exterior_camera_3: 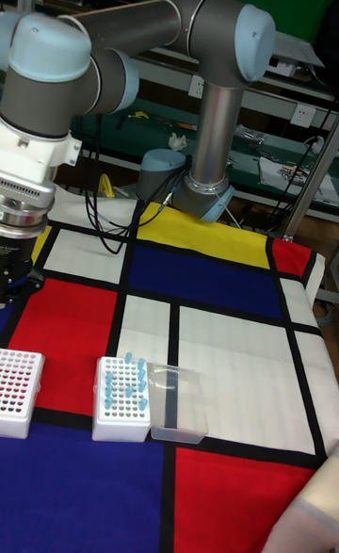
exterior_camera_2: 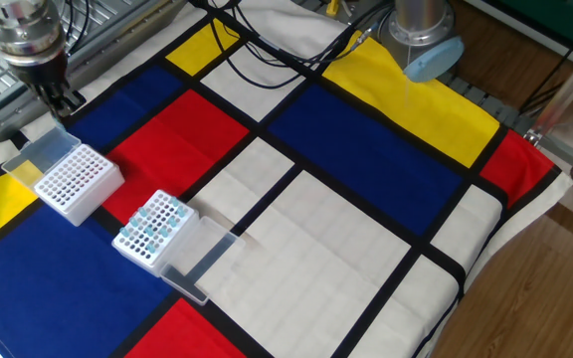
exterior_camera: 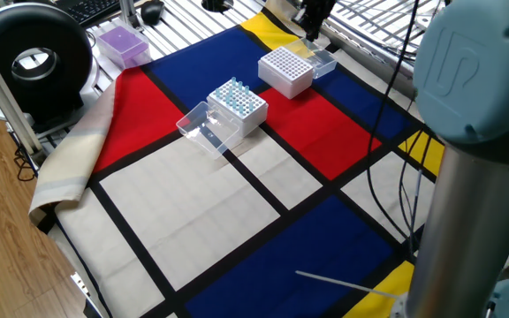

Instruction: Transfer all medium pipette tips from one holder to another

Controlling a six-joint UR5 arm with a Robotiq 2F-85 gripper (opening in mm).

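Note:
The medium pipette tips [exterior_camera: 234,91] are pale blue and stand in part of a white rack [exterior_camera: 241,110] near the cloth's middle; the same rack [exterior_camera_2: 150,231] [exterior_camera_3: 122,400] has its clear lid [exterior_camera: 201,128] lying open beside it. A second white rack [exterior_camera: 285,71] [exterior_camera_2: 73,181] [exterior_camera_3: 19,393] shows only empty holes, with its clear lid [exterior_camera_2: 38,154] open behind it. My gripper [exterior_camera: 312,25] [exterior_camera_2: 63,99] [exterior_camera_3: 14,287] hangs beyond that empty rack, above the lid's far side. Its dark fingers look close together, and I see no tip between them.
A purple box [exterior_camera: 120,42] and a black round device [exterior_camera: 29,57] sit off the cloth at the far left. Cables [exterior_camera_2: 286,50] cross the yellow and blue panels toward the arm's base [exterior_camera_2: 426,40]. A thin white strip sticks out from the arm near the front edge.

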